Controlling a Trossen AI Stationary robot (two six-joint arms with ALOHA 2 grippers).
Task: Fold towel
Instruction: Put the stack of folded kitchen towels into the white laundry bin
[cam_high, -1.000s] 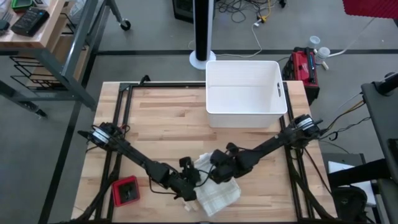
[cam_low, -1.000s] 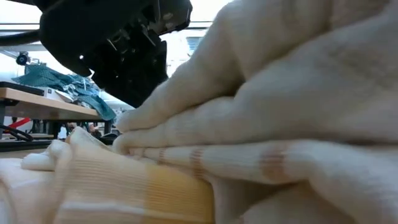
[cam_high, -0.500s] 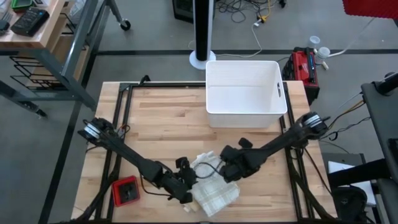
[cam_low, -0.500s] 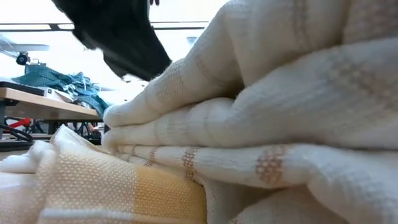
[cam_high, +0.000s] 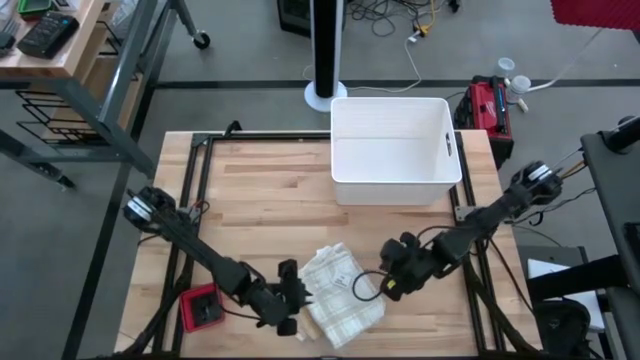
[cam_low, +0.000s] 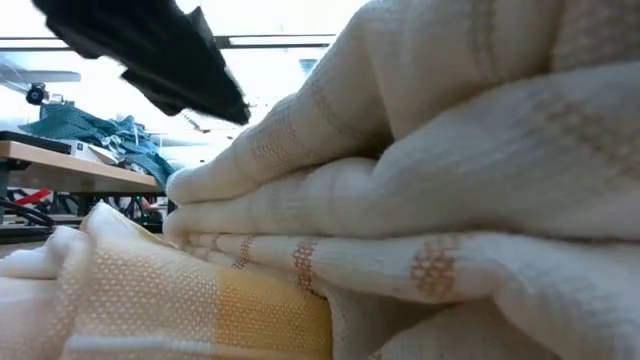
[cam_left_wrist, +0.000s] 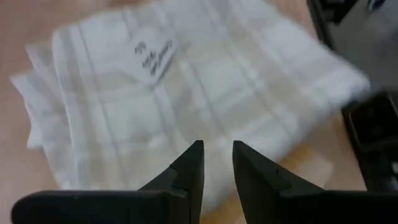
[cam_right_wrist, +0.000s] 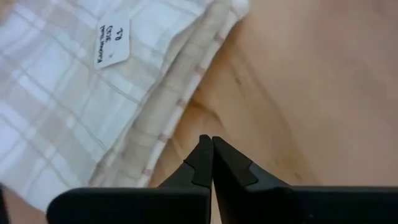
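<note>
The left gripper (cam_high: 291, 306) hangs just left of the towel (cam_high: 340, 294), its jaws a narrow gap apart with nothing between them. The right gripper (cam_high: 388, 285) sits just right of the towel over bare wood, its jaws pressed fully together and empty. Neither touches the cloth. The towel lies folded into a thick pad on the near middle of the worktop (cam_high: 270, 195), checked cream and tan, a small white label (cam_right_wrist: 112, 39) facing up. In the low view its stacked folds fill the right side and bottom of the frame. A white bin (cam_high: 394, 150) stands at the far edge, and a small red object (cam_high: 204, 307) lies near left.
</note>
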